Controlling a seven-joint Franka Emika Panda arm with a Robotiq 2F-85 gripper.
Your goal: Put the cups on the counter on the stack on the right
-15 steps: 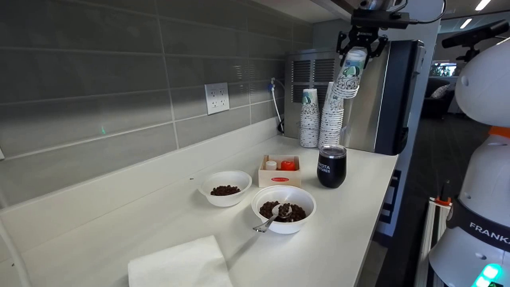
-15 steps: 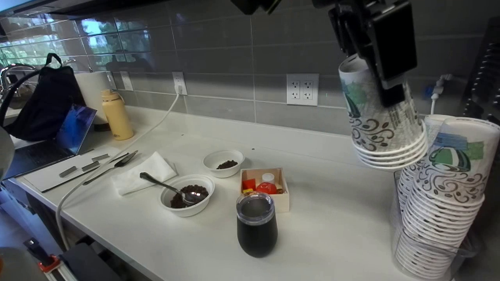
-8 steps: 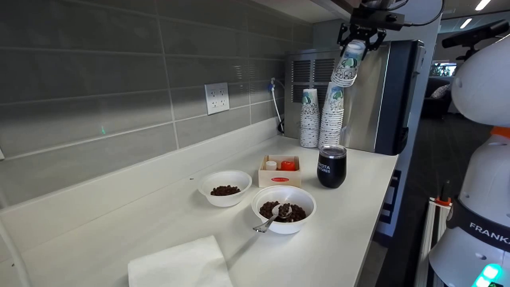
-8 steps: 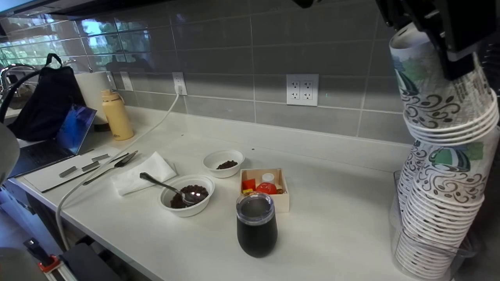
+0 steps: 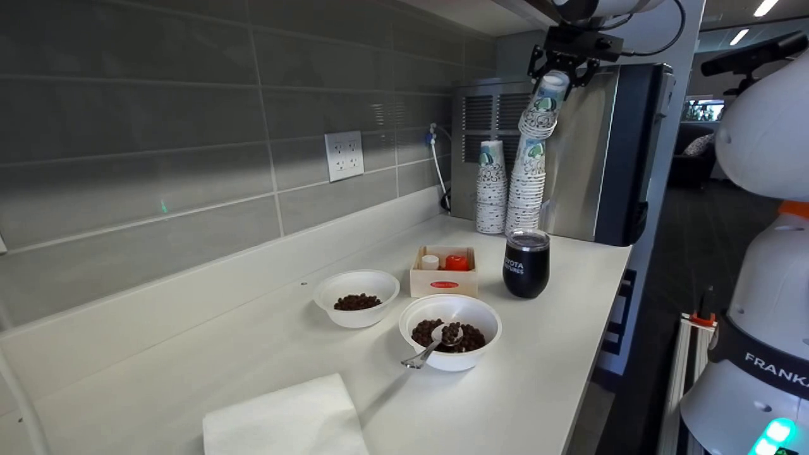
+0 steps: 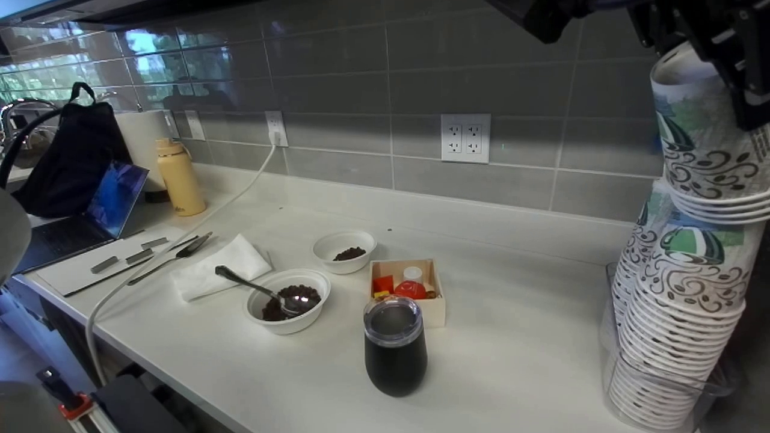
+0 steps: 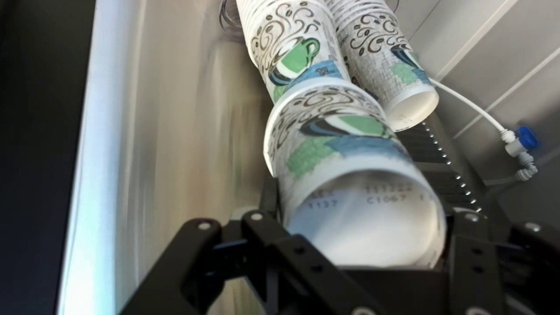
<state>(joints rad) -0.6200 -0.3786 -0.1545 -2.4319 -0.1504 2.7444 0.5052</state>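
Note:
My gripper is shut on a short nest of whitish printed cups, held upside down and tilted, rims downward. The cups also show in an exterior view and in the wrist view, between the two fingers. They are right above the tall stack of nested upside-down cups, which also shows in an exterior view and the wrist view. The held rims overlap the stack's top; I cannot tell whether they touch. The stack stands at the far end of the off-white counter.
A shorter cup column stands close beside the stack. A steel machine is behind them. A dark tumbler, a wooden box and two white bowls stand on the counter. A clear holder surrounds the columns' base.
My gripper has moved over to the tall stack with the cups in it, so that they now line up above the stack's top. The counter objects have not moved.

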